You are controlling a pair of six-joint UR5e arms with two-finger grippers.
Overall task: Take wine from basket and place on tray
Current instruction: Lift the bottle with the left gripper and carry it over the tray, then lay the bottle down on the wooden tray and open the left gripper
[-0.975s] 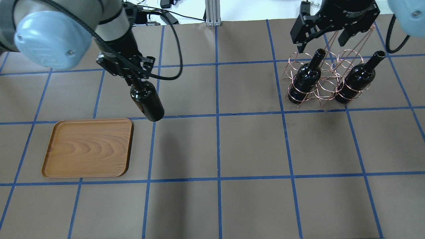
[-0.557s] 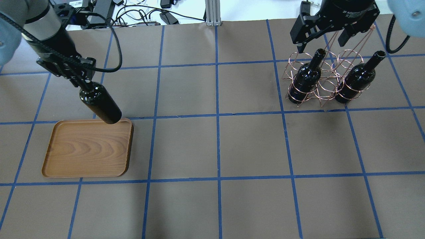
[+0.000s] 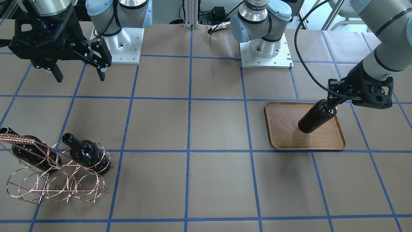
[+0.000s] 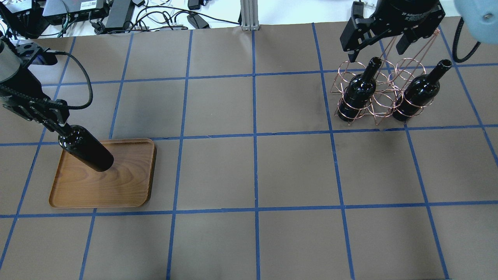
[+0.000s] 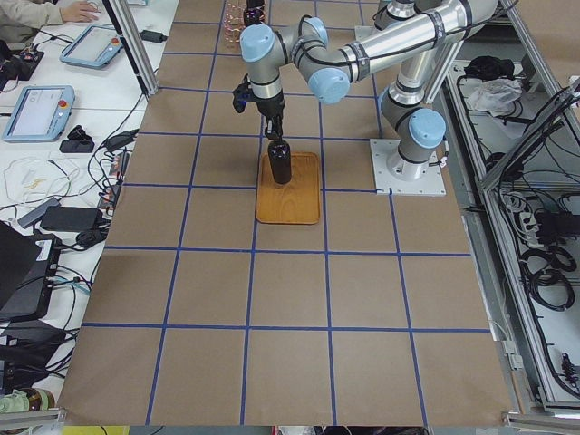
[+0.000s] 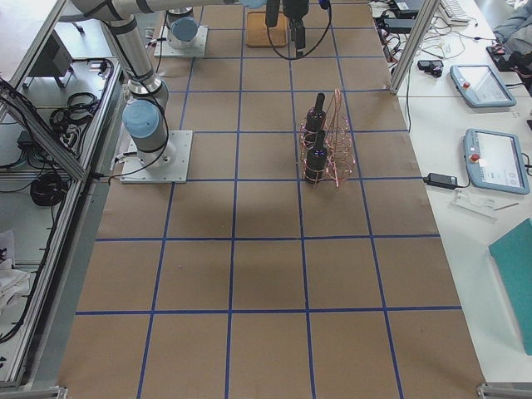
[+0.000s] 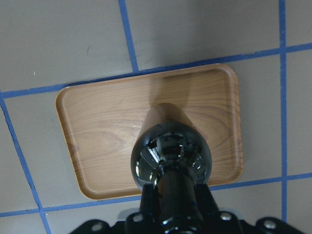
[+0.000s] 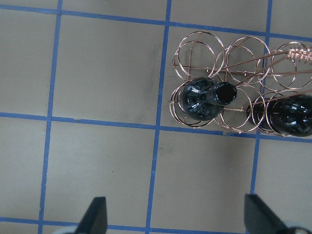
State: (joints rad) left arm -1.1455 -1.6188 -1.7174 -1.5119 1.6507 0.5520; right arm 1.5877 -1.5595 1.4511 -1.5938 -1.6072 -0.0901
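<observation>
My left gripper (image 4: 54, 124) is shut on the neck of a near-black wine bottle (image 4: 87, 153) and holds it upright over the brown wooden tray (image 4: 116, 186). I cannot tell whether its base touches the wood. The same bottle (image 3: 317, 117) and tray (image 3: 289, 138) show in the front view, and the left wrist view looks down the bottle (image 7: 170, 156) onto the tray (image 7: 107, 126). The copper wire basket (image 4: 383, 97) at the far right holds two more bottles (image 4: 360, 91) (image 4: 418, 93). My right gripper (image 4: 375, 54) hangs open and empty above the basket.
The two robot bases (image 3: 116, 42) (image 3: 265, 51) stand at the robot's edge of the table. Cables and devices (image 4: 116, 15) and an aluminium post (image 4: 247, 15) lie beyond the far edge. Brown paper with a blue tape grid covers the table.
My left arm has carried the bottle leftward, from beside the tray's far right corner to over the tray's left part. The right arm and the basket have not moved.
</observation>
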